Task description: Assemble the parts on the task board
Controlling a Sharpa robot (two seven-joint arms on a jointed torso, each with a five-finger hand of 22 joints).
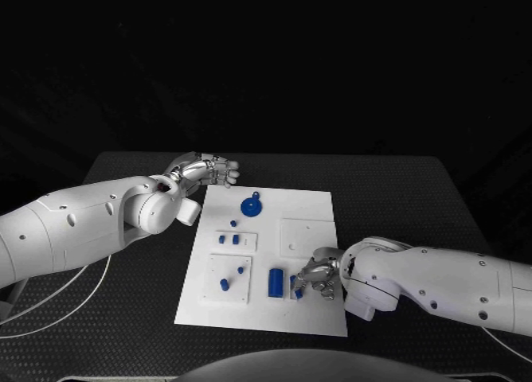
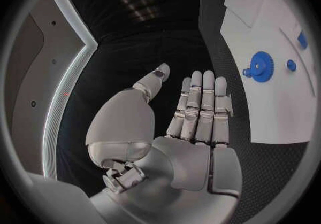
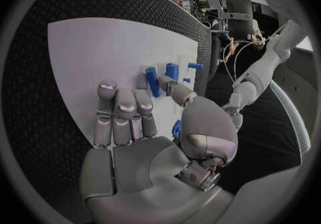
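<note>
Right hand (image 1: 318, 276) sits low over the near right part of the task board (image 1: 307, 203), fingers curled and side by side, thumb reaching toward the long blue cylinder (image 1: 275, 282). A small blue part (image 1: 295, 285) lies right at the fingertips. Can't tell whether it's pinched or just touched; the right wrist view shows blue pieces past the thumb tip but no clear grasp.

Left hand (image 1: 206, 170) hovers off the board's far left corner, over the black table (image 1: 140, 171). Palm flat, fingers straight and together, thumb apart, holding nothing.

Risks, my read:
- Right thumb is just beside the cylinder lying on its side. A sideways sweep could roll it or push it out of its seat.
- If the small part is only touched, closing the fingers may flick it across the smooth white plate instead of catching it.
- The board looks unclamped. Pressing a part down near the edge could slide or tilt it, and the left hand isn't bracing it.
- The hand hides the parts from the head camera, so alignment is partly blind.

Holders on the board:
- Near left raised plate (image 1: 229, 277): two small blue pegs on it, one slanted.
- Middle left plate (image 1: 234, 237): two short blue pegs.
- Square plate (image 1: 305, 236) on the right: no blue parts on it.
- Blue gear (image 1: 252, 208) sits toward the far end, a small blue knob just beyond it.
</note>
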